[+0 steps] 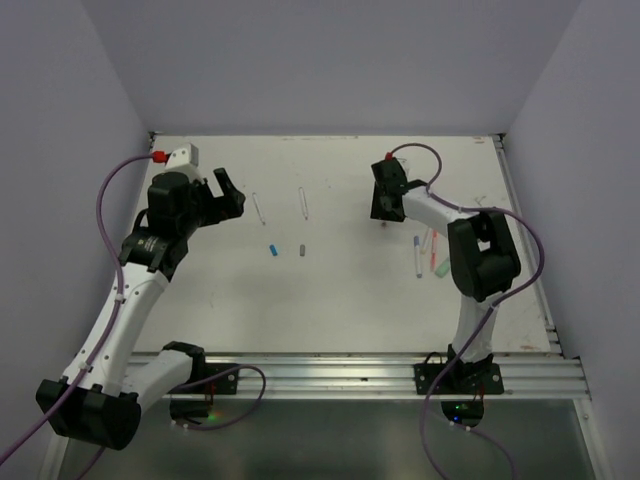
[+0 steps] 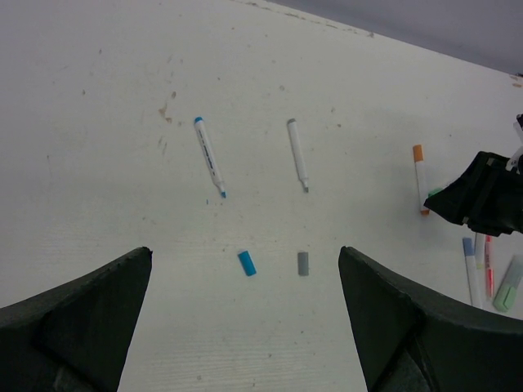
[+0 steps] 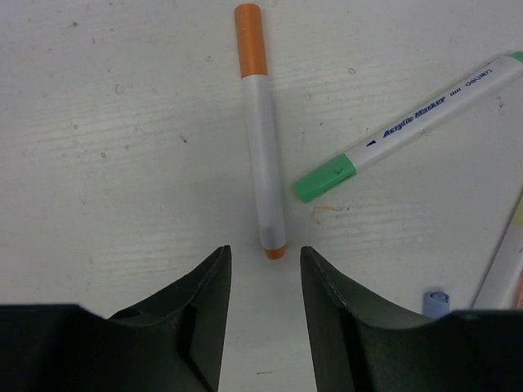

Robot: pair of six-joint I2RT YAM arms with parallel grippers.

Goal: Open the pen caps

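A loose blue cap (image 2: 246, 263) and a loose grey cap (image 2: 303, 263) lie side by side on the white table; they also show in the top view, blue (image 1: 271, 250) and grey (image 1: 302, 251). Their uncapped barrels, blue-tipped (image 2: 209, 155) and grey-tipped (image 2: 297, 153), lie beyond them. My left gripper (image 2: 245, 250) is open and empty, above the table near the caps. My right gripper (image 3: 264, 261) is open, low over the table, its jaws on either side of the near end of a white pen (image 3: 265, 163). That pen's orange cap (image 3: 248, 39) is on, at the far end.
A pen with a green cap (image 3: 325, 181) lies just right of the orange pen. A pale blue cap end (image 3: 435, 299) and several more capped pens (image 1: 433, 250) lie at the right, by the right arm. The table's right edge rail (image 1: 525, 230) is close.
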